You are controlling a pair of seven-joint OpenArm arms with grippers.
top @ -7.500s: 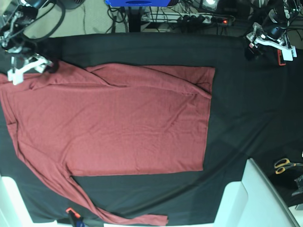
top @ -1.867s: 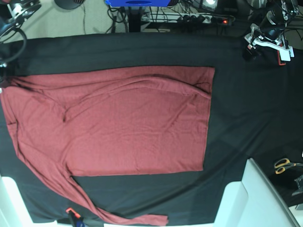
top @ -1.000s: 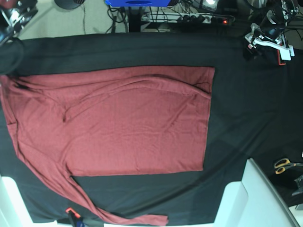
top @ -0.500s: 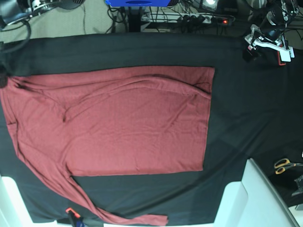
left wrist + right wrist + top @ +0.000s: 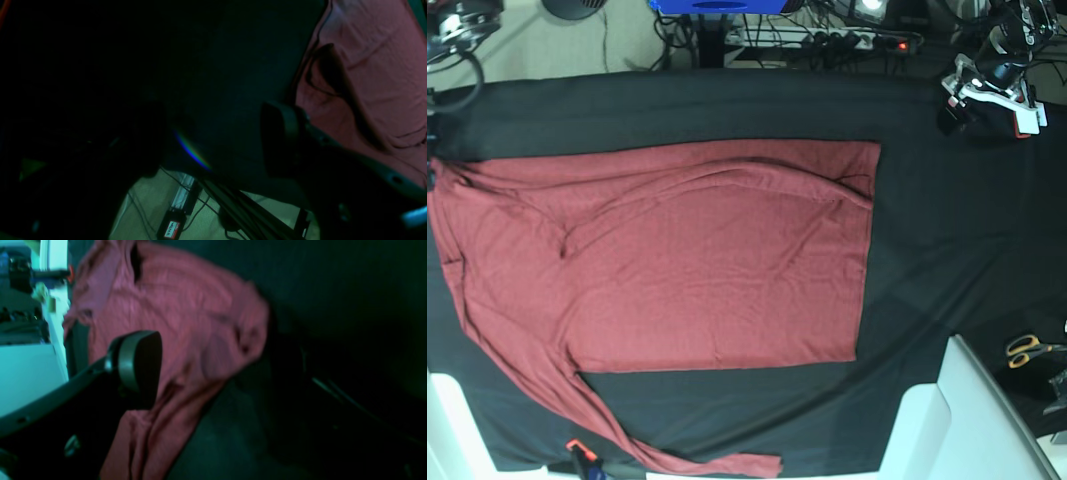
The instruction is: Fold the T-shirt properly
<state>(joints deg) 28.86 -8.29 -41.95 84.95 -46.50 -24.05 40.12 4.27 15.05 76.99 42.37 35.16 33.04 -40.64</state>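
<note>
T-shirt point(image 5: 677, 255) lies flat on the black tablecloth point(image 5: 947, 250), long axis running straight between both spread, empty jaws, its shoulder end right under the right gripper point(image 5: 213, 373), way closer than the left gripper point(image 5: 982, 90) off the hem

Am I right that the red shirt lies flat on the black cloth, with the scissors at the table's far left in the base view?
Not quite. The shirt does lie flat on the black cloth, but the scissors are at the far right of the base view, not the left.
</note>
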